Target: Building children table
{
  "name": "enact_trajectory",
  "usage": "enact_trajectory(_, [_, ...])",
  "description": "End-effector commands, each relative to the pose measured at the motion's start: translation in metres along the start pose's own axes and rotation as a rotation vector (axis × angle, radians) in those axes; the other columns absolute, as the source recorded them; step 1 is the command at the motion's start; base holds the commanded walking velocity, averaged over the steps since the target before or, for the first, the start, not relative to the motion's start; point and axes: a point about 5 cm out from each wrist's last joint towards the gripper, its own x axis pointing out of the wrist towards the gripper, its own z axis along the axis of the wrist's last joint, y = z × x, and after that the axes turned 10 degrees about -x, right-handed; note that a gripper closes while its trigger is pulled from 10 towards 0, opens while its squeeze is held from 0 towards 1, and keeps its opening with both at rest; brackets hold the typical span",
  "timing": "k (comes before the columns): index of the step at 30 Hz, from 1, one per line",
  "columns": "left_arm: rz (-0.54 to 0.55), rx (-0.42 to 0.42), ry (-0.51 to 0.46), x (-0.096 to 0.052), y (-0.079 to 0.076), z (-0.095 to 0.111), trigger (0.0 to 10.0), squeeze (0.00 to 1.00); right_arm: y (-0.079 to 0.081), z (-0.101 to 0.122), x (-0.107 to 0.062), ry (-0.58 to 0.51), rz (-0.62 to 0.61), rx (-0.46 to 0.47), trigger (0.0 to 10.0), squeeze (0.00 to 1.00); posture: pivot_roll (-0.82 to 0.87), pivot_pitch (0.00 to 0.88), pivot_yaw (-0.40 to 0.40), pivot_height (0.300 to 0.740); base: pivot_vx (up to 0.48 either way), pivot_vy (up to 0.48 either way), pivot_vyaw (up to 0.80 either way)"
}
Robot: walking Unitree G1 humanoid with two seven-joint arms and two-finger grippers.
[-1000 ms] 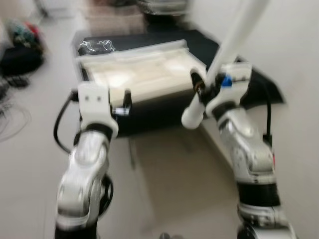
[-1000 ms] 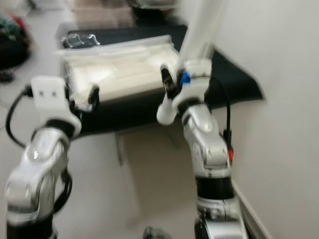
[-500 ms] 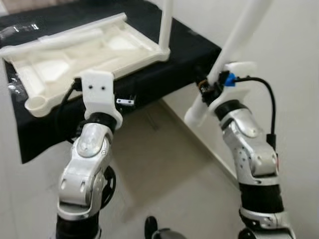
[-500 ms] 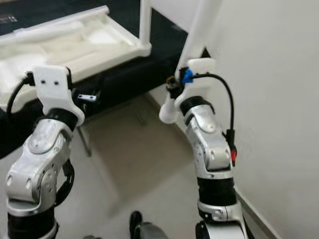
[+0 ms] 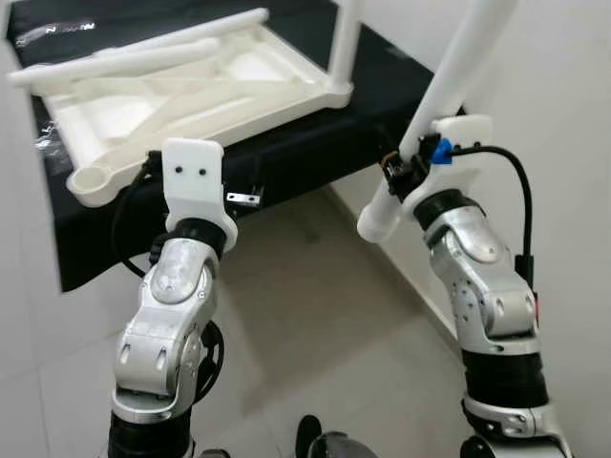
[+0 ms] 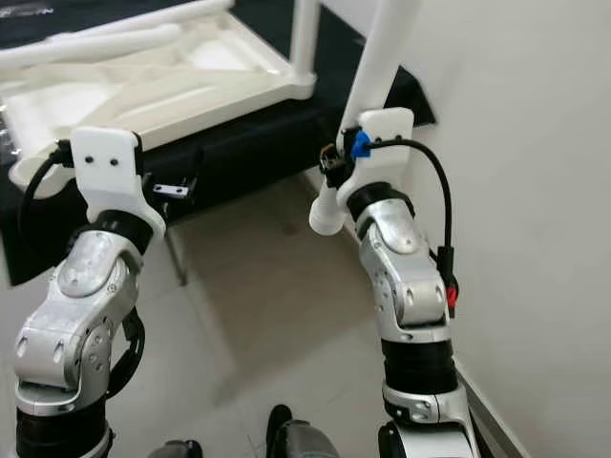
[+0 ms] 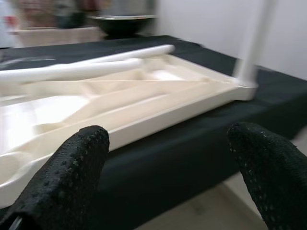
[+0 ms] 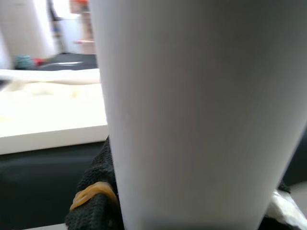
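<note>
A white plastic table top (image 5: 191, 105) lies upside down on a black-covered table (image 5: 315, 143). One white leg (image 5: 346, 38) stands upright in its near right corner, and two loose legs (image 5: 124, 57) lie across it. My right gripper (image 5: 396, 176) is shut on another long white leg (image 5: 449, 86), held tilted up to the right, just off the table's right end. In the right wrist view this leg (image 8: 201, 110) sits against a black finger (image 8: 93, 201). My left gripper (image 7: 165, 191) is open and holds nothing, in front of the table's near edge, facing the table top (image 7: 144, 100).
A white wall (image 5: 563, 114) runs close along my right side. Tiled floor (image 5: 315, 324) lies between me and the table. A dark bowl (image 7: 122, 24) stands beyond the table's far side.
The whole picture has shifted and sharpened, so the camera has moved. My right gripper still holds the white leg at the same tilt. The left gripper stays open before the table edge.
</note>
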Motion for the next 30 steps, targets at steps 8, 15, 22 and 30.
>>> enact_trajectory(8, [0.012,0.018,0.003,-0.003,0.001,-0.001,10.0,0.0,0.002,0.005,-0.002,-0.025,0.013,-0.027,10.0,0.0,-0.03,0.212,-0.106,0.74,0.0,0.0,0.8])
enact_trajectory(15, [0.011,0.036,-0.009,-0.002,-0.002,0.001,10.0,0.0,0.008,0.006,0.0,-0.035,0.041,-0.02,10.0,0.0,-0.02,0.191,-0.108,0.74,0.0,0.0,0.8])
enact_trajectory(22, [0.006,0.042,-0.022,-0.003,-0.002,0.002,10.0,0.0,0.014,0.004,-0.002,-0.032,0.076,-0.036,10.0,0.0,-0.02,0.178,-0.105,0.74,0.0,0.0,0.8])
enact_trajectory(30, [0.006,0.046,-0.048,0.0,-0.002,0.006,10.0,0.0,0.016,0.004,-0.001,-0.038,0.09,-0.041,10.0,0.0,-0.02,0.162,-0.104,0.74,0.141,0.0,0.8])
